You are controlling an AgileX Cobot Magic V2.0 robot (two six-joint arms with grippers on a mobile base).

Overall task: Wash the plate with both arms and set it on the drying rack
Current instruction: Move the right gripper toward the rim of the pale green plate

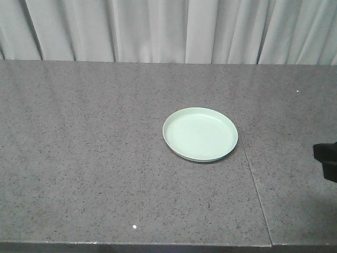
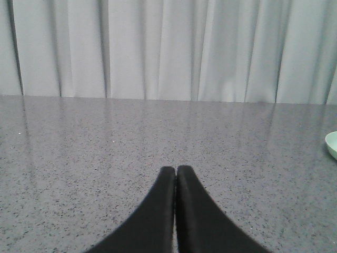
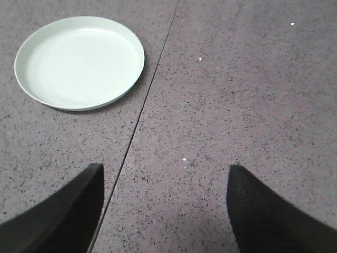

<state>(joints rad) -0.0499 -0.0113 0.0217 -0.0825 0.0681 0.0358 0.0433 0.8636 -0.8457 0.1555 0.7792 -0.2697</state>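
Note:
A round pale mint-green plate (image 1: 200,133) lies flat on the grey speckled counter (image 1: 95,147), a little right of centre. The right wrist view has the plate (image 3: 79,61) at upper left, ahead and left of my right gripper (image 3: 166,169), which is open over bare counter with nothing between its fingers. Only a black part of the right arm (image 1: 327,159) enters the front view, at the right edge. My left gripper (image 2: 176,169) is shut and empty, its fingertips pressed together low over the counter; the plate's rim (image 2: 331,144) peeks in at the right edge. The drying rack is out of view.
A thin seam (image 1: 254,184) divides the counter just right of the plate and runs to the front edge. White curtains (image 1: 168,29) hang behind the counter's back edge.

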